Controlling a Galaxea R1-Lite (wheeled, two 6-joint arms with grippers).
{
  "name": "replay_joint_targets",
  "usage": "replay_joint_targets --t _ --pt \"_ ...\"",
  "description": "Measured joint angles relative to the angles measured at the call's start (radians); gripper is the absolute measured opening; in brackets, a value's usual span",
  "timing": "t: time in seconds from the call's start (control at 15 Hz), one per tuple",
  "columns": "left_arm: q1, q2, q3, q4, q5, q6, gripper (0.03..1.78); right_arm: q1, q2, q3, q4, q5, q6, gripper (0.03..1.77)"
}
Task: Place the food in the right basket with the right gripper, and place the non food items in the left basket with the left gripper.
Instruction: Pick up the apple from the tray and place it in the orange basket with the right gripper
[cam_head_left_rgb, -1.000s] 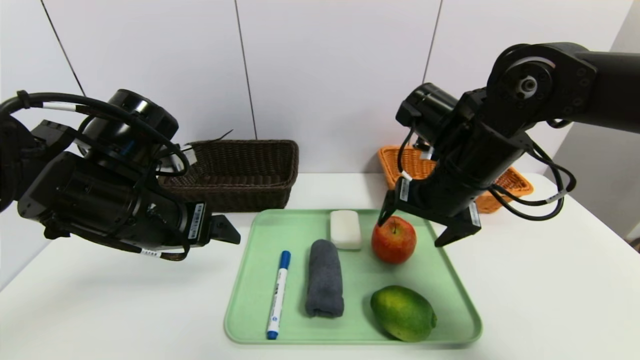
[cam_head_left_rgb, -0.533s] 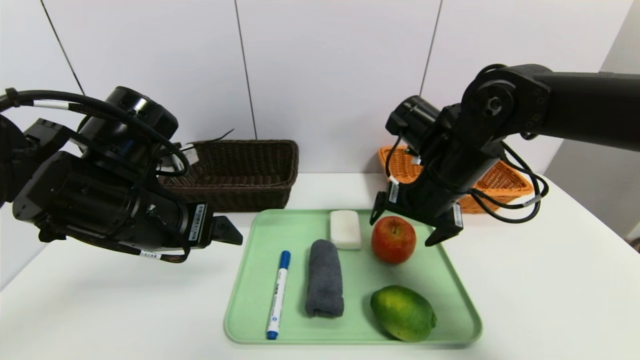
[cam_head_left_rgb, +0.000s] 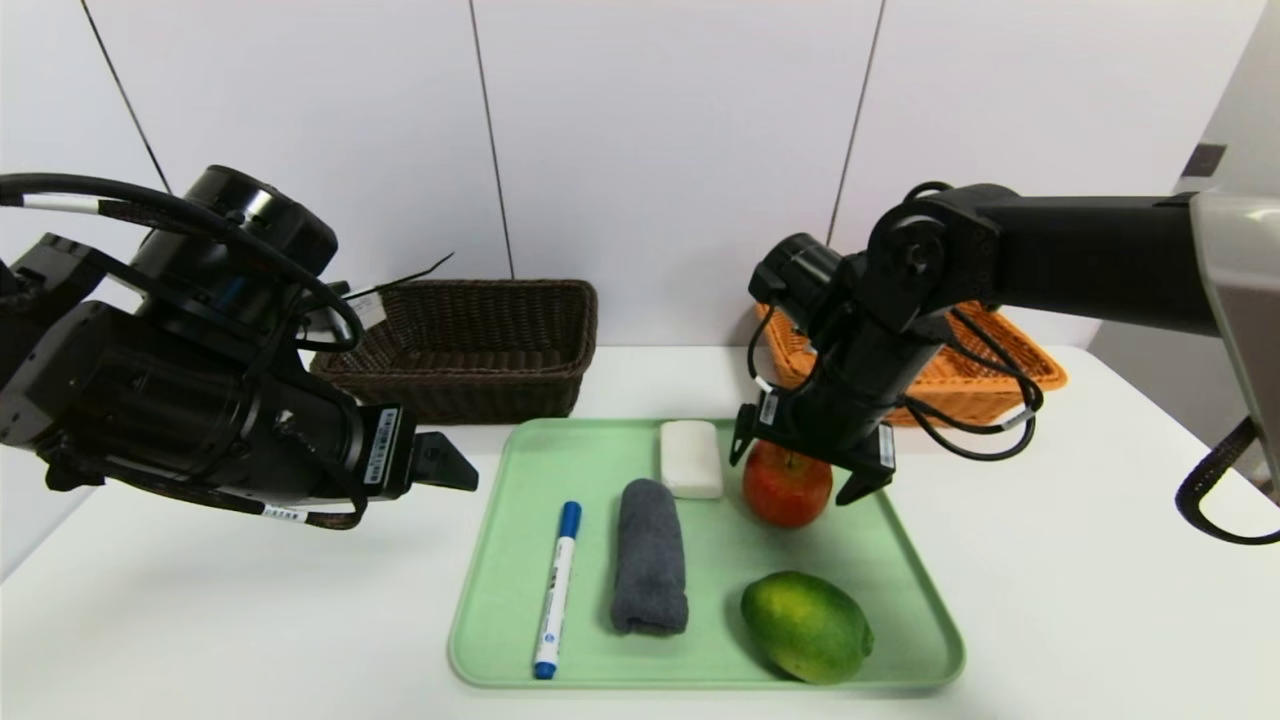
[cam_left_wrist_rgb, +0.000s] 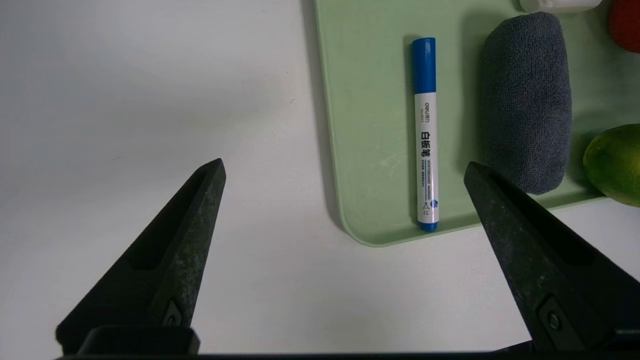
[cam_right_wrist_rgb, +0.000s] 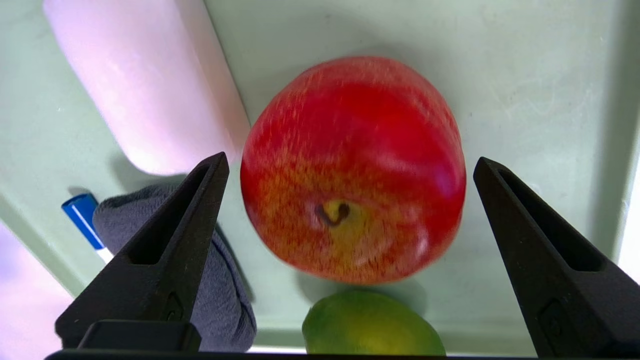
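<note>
Five loose things lie on one green tray (cam_head_left_rgb: 900, 590): one red apple (cam_head_left_rgb: 787, 490) and one green citrus fruit (cam_head_left_rgb: 806, 626), making two foods, plus one blue-capped marker (cam_head_left_rgb: 557, 590), one rolled grey towel (cam_head_left_rgb: 650, 556) and one white bar (cam_head_left_rgb: 691, 458), making three non-foods. Behind the tray stand two baskets, one dark brown basket (cam_head_left_rgb: 470, 345) and one orange basket (cam_head_left_rgb: 960, 365). Two grippers show, the left gripper (cam_left_wrist_rgb: 345, 170) beside the tray and the right gripper (cam_right_wrist_rgb: 350, 165) above it, each with two fingers.
</note>
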Motion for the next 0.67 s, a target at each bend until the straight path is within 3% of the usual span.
replay_joint_targets --t 0.33,0.53,0.67 --pt "0.0 -0.014 0.004 0.001 0.0 0.0 1.69 -0.007 0.035 0.0 -0.001 0.0 0.002 1.69" --pt "0.0 -0.018 0.006 0.001 0.0 0.0 1.69 -0.007 0.04 0.0 -0.001 0.001 0.002 1.3" --pt "0.0 -0.018 0.006 0.001 0.0 0.0 1.69 -0.007 0.041 0.0 0.0 0.0 0.002 1.26"
